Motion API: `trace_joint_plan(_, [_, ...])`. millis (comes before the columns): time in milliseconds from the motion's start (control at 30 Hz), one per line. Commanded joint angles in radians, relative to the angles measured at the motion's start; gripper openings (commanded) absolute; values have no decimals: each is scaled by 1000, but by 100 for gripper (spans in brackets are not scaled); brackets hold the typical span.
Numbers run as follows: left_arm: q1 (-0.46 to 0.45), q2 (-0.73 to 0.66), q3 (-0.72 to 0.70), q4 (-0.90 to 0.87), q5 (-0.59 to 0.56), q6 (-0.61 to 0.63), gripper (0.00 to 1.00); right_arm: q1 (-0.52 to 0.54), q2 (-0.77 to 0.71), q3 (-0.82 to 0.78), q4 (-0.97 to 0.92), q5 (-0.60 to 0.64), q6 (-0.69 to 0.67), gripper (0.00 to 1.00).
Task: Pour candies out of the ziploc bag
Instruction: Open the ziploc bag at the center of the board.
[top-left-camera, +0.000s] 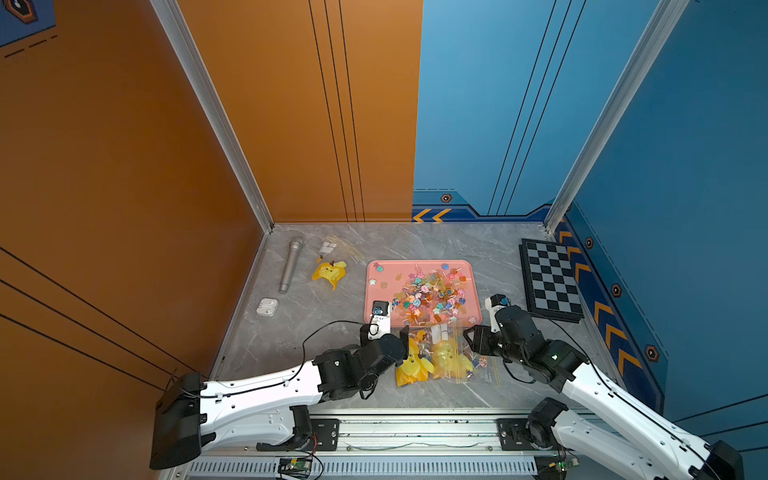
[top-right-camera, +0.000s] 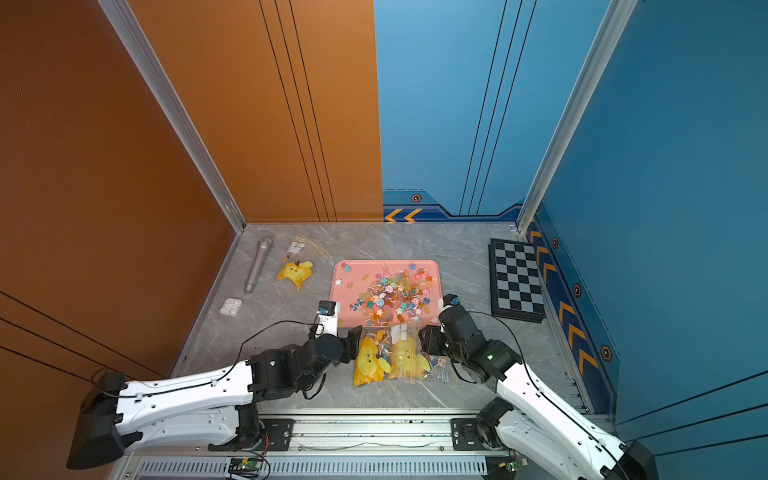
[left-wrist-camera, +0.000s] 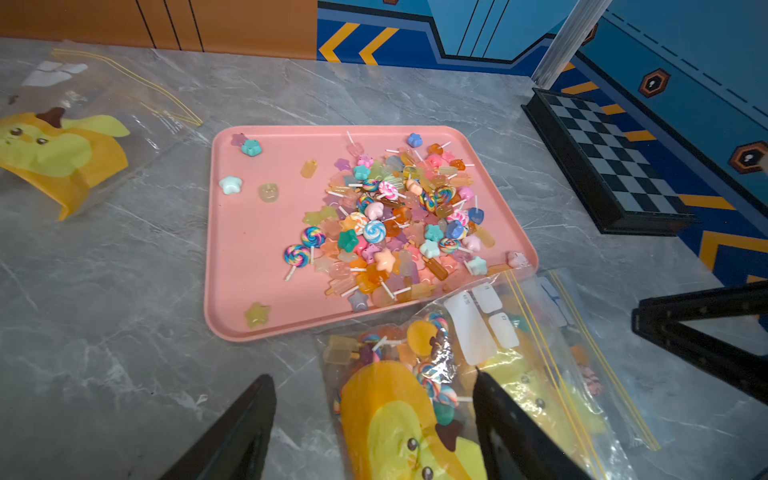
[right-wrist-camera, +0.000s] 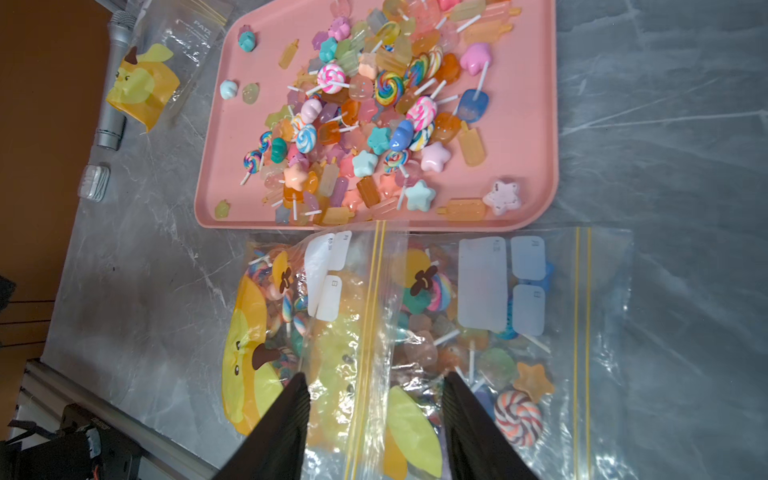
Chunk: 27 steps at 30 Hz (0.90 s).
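candies (left-wrist-camera: 395, 224) glossy stars, swirl lollies | tray (left-wrist-camera: 249, 249) pink, rnd corners | ziploc bag (right-wrist-camera: 602, 332) clear, crinkly

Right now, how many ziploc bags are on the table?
3. An empty-looking bag lies beside the microphone; a left bag and a right bag, both holding candies, overlap at the tray's near edge.

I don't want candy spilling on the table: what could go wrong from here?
The zip end of the left bag lies over the right bag, and the open jaws of the right gripper straddle that overlap, so it may lift both. Both bags lie on the table beside the pink tray, not over it, so their candies could spill onto the table if a mouth opens early.
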Motion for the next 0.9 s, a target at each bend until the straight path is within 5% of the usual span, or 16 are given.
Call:
trace_joint_plan(0, [-13,44,31,67,81,25,71,-31,-7,-38,-38,-5,9,53])
trace_joint_plan(867, [6,202,102,152,218,28,61,-45,59,-165,122,-104,24,53])
